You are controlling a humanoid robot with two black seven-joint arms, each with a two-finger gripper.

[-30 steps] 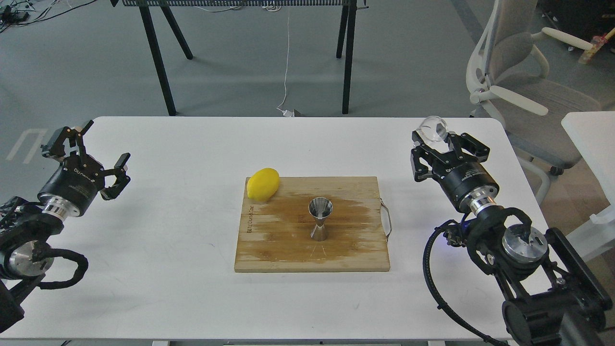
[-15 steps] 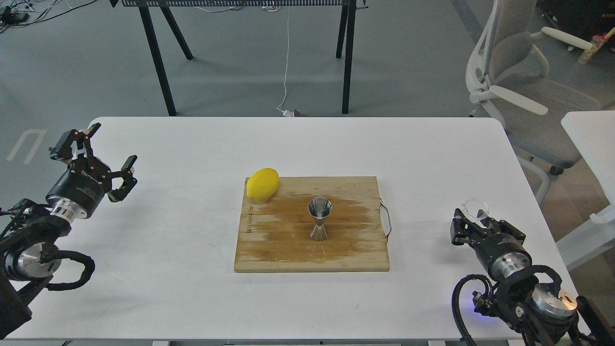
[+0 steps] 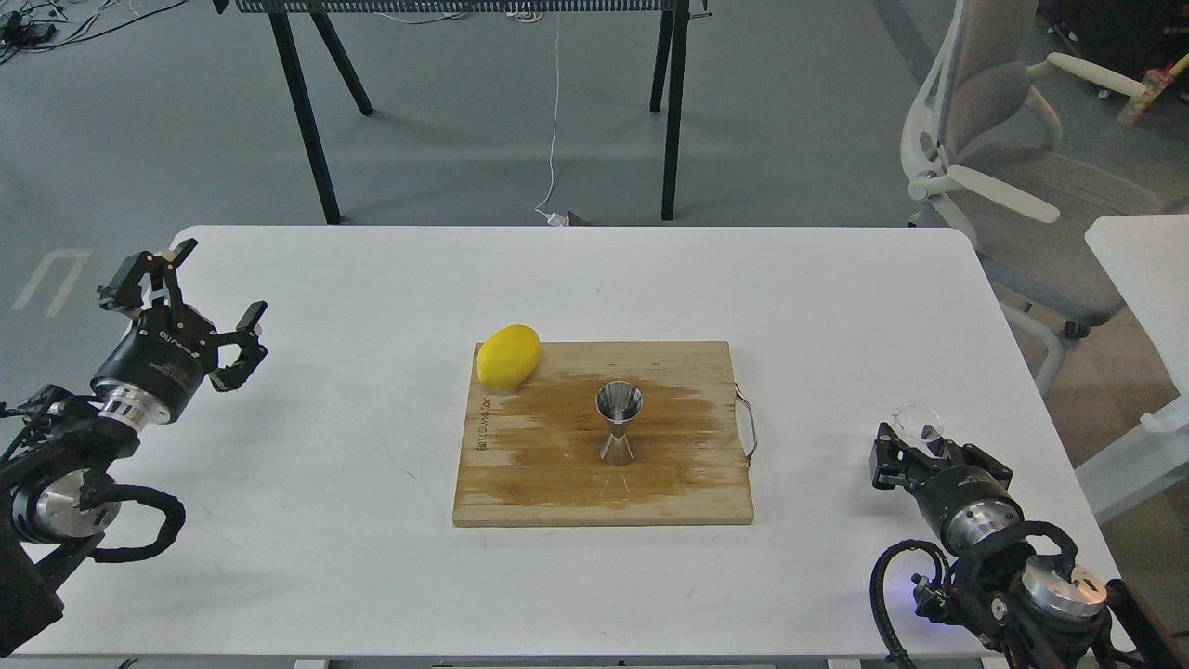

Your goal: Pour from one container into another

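On white table (image 3: 372, 520), wooden board (image 3: 539, 483).

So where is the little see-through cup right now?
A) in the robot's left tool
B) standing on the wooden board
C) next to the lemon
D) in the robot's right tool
D: the clear glass cup sits between the fingers of the right tool, near the table's right edge, away from the wooden board; the left tool is open and empty.
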